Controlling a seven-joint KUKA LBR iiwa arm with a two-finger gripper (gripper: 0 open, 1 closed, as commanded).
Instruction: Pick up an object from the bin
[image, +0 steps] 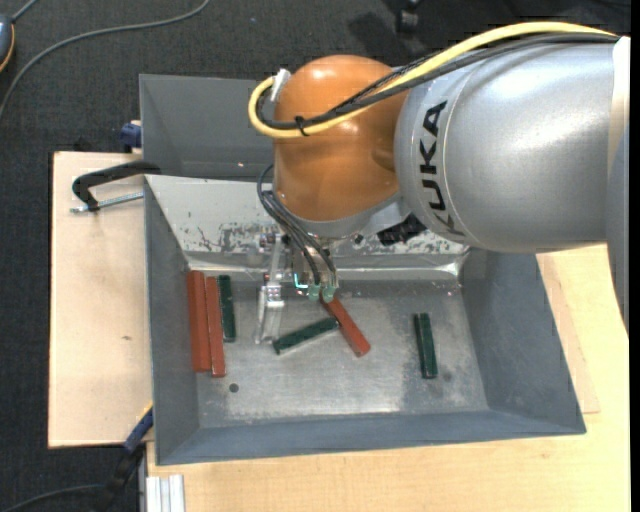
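Approach step: gripper (296, 300) low at frame centre, fingers apart and empty, just above the dark green bar (305, 336) touching a red bar (349, 327); next, I judge, descend astride it and close.

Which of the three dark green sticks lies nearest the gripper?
The slanted middle green stick, just below the gripper; the left green stick and right green stick lie farther off.
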